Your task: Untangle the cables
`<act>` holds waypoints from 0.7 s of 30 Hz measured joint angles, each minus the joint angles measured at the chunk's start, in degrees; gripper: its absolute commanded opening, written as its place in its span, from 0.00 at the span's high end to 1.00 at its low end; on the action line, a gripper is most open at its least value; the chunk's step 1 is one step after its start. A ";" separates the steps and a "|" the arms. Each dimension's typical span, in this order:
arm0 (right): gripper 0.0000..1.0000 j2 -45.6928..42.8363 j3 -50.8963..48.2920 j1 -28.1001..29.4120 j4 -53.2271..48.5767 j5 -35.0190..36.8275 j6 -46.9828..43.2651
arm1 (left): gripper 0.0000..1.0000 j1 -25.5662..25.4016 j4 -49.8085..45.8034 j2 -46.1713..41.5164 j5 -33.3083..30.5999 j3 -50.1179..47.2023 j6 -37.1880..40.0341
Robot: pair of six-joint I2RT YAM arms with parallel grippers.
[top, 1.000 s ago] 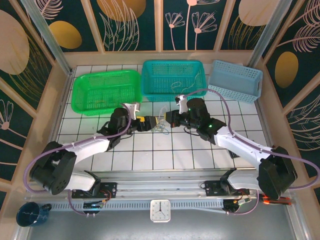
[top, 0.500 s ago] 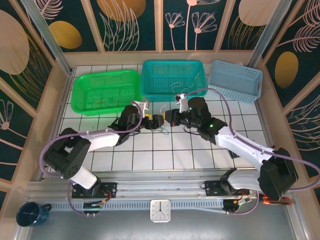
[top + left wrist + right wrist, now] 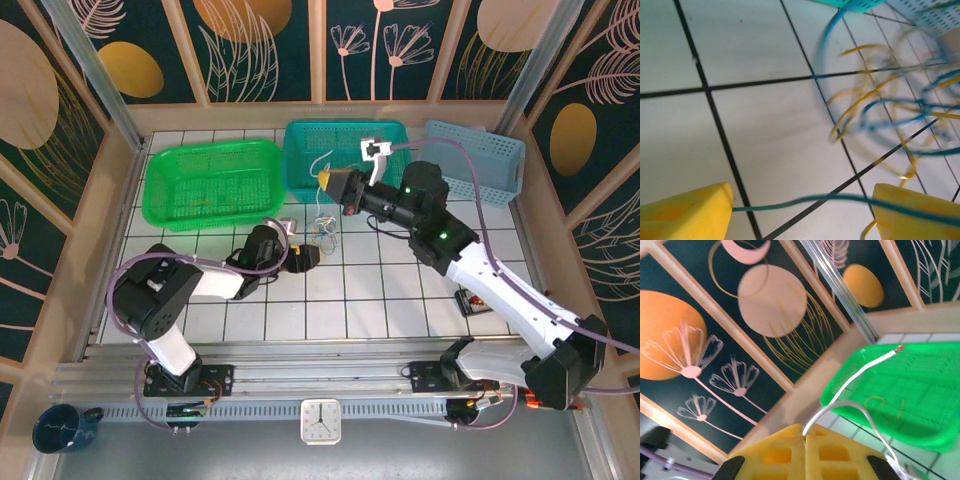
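My left pincer (image 3: 305, 256) sits low over the white tiled table (image 3: 400, 290). Its yellow fingers (image 3: 687, 215) are spread wide and squeeze nothing. One blue cable (image 3: 805, 199) runs straight across the gap between them, meeting the tip of one finger and passing over the other.

Just ahead of these fingertips, and a little to their right, lies the tangle of cables (image 3: 890, 107). It is made of blue and yellow-orange loops crossing one another on the tiles. My wrist view blurs them, so I cannot tell which strand lies over which. Past the tangle is the front of the teal basket (image 3: 300, 150).

My right pincer (image 3: 331, 180) is raised off the table at the front rim of that basket, above the tangle and well apart from my left pincer. Its fingers are pressed together on a white cable (image 3: 884, 356), which comes out of the seam between the pads. One stretch reaches out ahead of the fingertips to a bare copper end. Another stretch loops round and drops below them. From above, thin strands lead down from this pincer toward the tangle.

Ahead of and below my right fingertips is the green basket (image 3: 930, 385), with a yellow-orange cable (image 3: 880, 402) curled on its floor.
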 measured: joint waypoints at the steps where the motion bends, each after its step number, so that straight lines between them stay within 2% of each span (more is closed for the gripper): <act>1: 1.00 0.00 0.76 0.00 0.52 -0.26 0.17 | 0.28 0.00 0.02 0.04 0.00 -0.26 0.00; 9: 1.00 0.35 3.32 0.00 2.91 -0.74 0.31 | 0.16 0.00 0.83 -1.57 0.20 -1.97 0.11; 21: 1.00 1.01 -3.17 0.00 2.38 2.95 -1.03 | 0.07 0.00 -3.58 -16.87 -0.11 -9.53 0.50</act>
